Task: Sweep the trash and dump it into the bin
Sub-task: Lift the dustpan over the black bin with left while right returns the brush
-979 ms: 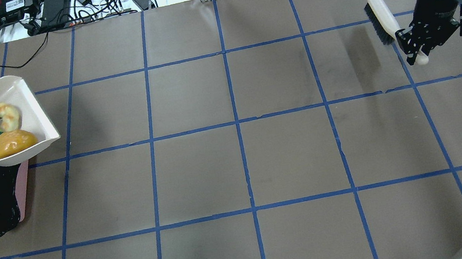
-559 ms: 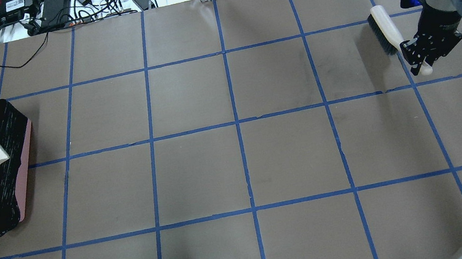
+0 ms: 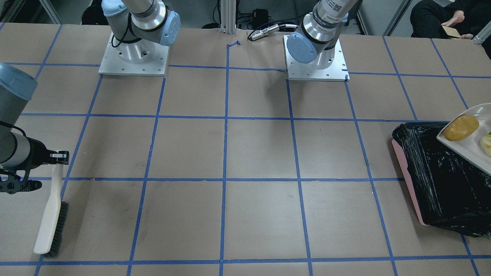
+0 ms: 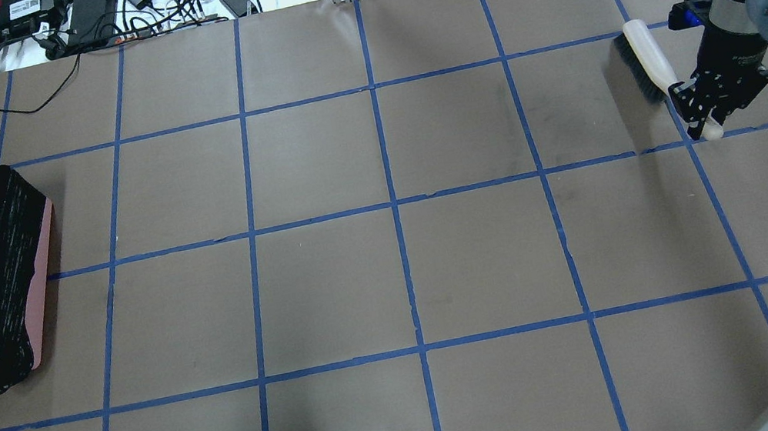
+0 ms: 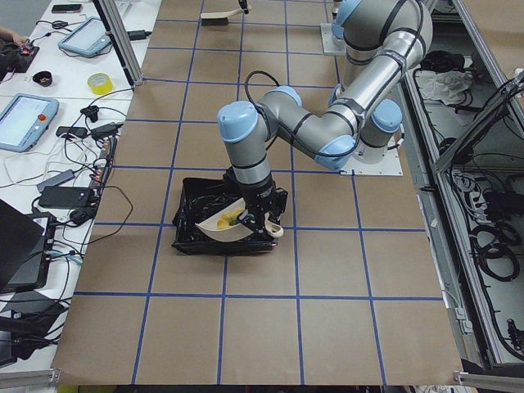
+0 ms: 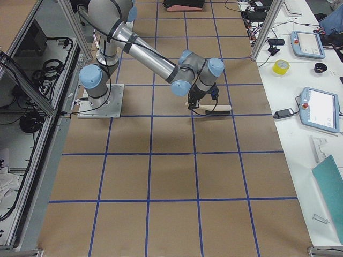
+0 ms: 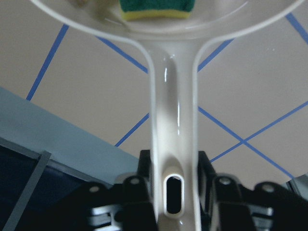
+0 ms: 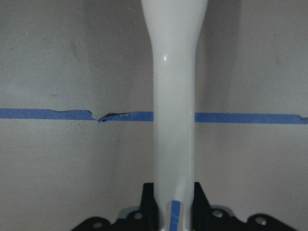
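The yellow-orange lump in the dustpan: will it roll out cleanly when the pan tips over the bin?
Probably rolls: the lump looks rounded and smooth, lying loose on the glossy dustpan. It sits by the pan's open lip over the bin, so a modest tilt may free it.

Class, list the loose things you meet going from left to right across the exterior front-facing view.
First the brush → then the bin → then the yellow-orange lump, lying in the dustpan over the bin.
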Tool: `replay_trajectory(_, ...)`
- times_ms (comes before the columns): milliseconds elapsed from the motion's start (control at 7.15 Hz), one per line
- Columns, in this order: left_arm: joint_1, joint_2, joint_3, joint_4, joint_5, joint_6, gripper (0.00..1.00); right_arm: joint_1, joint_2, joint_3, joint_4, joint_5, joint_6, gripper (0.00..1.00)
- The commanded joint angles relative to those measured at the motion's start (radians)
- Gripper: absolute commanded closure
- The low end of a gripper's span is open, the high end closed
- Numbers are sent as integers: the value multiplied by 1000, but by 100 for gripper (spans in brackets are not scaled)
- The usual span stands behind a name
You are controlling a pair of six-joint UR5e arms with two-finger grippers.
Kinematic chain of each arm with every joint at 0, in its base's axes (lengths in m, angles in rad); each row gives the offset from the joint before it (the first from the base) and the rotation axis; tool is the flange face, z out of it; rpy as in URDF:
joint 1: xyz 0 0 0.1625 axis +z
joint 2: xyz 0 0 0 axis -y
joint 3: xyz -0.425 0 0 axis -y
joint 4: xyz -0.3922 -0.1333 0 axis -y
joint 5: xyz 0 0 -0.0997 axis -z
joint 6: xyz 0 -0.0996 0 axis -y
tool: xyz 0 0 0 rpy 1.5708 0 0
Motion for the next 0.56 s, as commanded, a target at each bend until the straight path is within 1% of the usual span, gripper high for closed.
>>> replay_trajectory(0,-120,24,-70,121,197,2,100,-1,1,1,-7,1,0,47)
replay_trajectory(140,-161,28,-110,190,245,2,100,-1,4,1,-7,4,-1,39)
replay_trajectory(280,-169,33,-148,230,253,2,100,-1,6,-1,-9,7,-1,31)
replay_trajectory(420,-177,42,-185,288,255,4,100,-1,6,-2,-9,10,-1,26)
